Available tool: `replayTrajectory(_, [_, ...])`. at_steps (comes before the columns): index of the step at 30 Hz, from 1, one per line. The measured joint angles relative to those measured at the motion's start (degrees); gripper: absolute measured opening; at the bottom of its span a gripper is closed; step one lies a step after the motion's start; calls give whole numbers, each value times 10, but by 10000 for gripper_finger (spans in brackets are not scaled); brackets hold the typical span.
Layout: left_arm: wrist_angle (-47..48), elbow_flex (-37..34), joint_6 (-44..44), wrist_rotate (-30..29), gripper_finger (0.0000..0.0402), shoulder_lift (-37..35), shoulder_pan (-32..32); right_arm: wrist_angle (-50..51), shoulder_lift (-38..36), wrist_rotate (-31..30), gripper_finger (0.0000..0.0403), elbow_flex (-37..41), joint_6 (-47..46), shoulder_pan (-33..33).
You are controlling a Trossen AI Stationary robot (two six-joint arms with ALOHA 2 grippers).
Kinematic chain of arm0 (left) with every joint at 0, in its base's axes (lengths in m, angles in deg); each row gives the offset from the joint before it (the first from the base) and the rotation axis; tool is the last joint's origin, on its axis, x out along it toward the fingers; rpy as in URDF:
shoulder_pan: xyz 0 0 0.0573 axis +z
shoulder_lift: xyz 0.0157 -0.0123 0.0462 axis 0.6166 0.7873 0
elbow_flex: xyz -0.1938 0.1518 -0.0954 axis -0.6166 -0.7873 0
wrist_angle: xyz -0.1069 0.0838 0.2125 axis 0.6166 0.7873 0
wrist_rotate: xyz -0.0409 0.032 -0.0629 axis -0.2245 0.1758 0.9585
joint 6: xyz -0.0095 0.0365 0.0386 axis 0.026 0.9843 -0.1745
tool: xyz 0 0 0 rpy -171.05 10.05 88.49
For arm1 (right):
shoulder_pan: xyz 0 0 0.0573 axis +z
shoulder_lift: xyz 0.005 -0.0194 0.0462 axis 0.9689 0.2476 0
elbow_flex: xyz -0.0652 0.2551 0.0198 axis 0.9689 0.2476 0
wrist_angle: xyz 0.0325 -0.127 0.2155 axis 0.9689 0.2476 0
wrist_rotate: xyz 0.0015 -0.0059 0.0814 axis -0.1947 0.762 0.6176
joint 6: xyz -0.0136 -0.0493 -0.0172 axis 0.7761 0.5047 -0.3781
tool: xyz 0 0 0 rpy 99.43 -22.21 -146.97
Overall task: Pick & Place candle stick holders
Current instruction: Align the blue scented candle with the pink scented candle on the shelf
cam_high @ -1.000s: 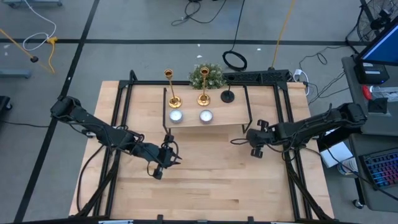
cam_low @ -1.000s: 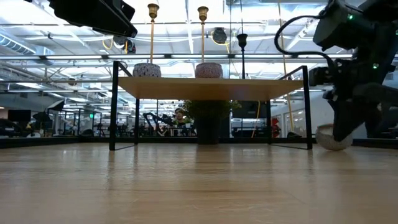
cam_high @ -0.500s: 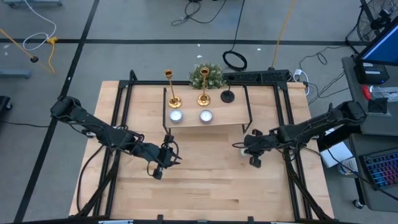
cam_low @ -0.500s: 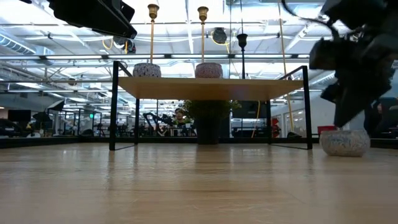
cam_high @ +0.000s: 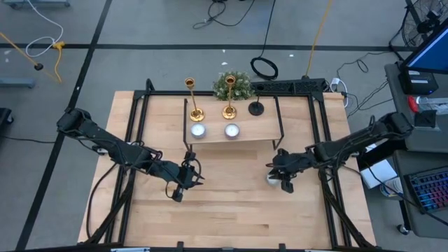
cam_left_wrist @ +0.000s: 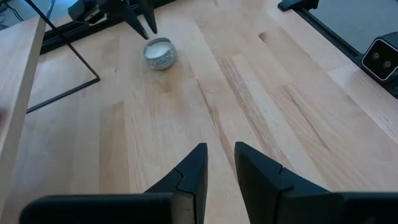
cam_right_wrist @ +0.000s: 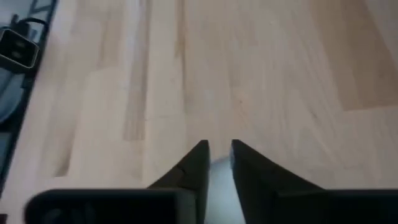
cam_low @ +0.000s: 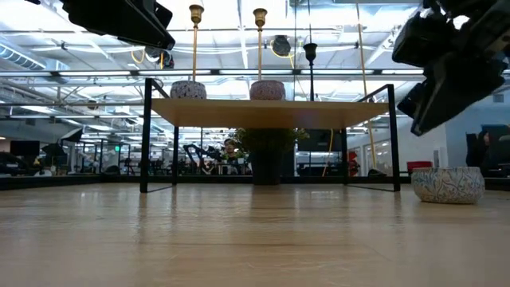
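A small raised shelf stands at the table's back, carrying two gold candlesticks, a black one and two candle bowls. In front of it, the right gripper hovers over a third bowl, fingers narrowly parted, empty. The left gripper waits nearby, slightly open, empty.

The front half of the bench is bare wood, with lots of room to move. Near the back edge stands a small shelf on thin black legs. On it sit two gold candlesticks, a black one and two little bowls. Another bowl sits on the bench just in front of the shelf's right legs, under the right hand.
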State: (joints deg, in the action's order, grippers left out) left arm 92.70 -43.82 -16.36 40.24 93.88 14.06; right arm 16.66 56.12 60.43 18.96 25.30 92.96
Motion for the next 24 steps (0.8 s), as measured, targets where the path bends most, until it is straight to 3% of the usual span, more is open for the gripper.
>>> replayTrajectory(4, [0,0,0,0,88,0,0,41,0,-35,106,0,3,13])
replayTrajectory(8, [0,0,-1,0,88,0,0,110,0,-100,112,0,5,15])
replayTrajectory(17, [-1,0,-1,0,88,0,0,110,20,-92,79,20,-40,19])
replayTrajectory(24, [-1,0,-1,0,88,0,0,83,19,-96,77,23,-47,19])
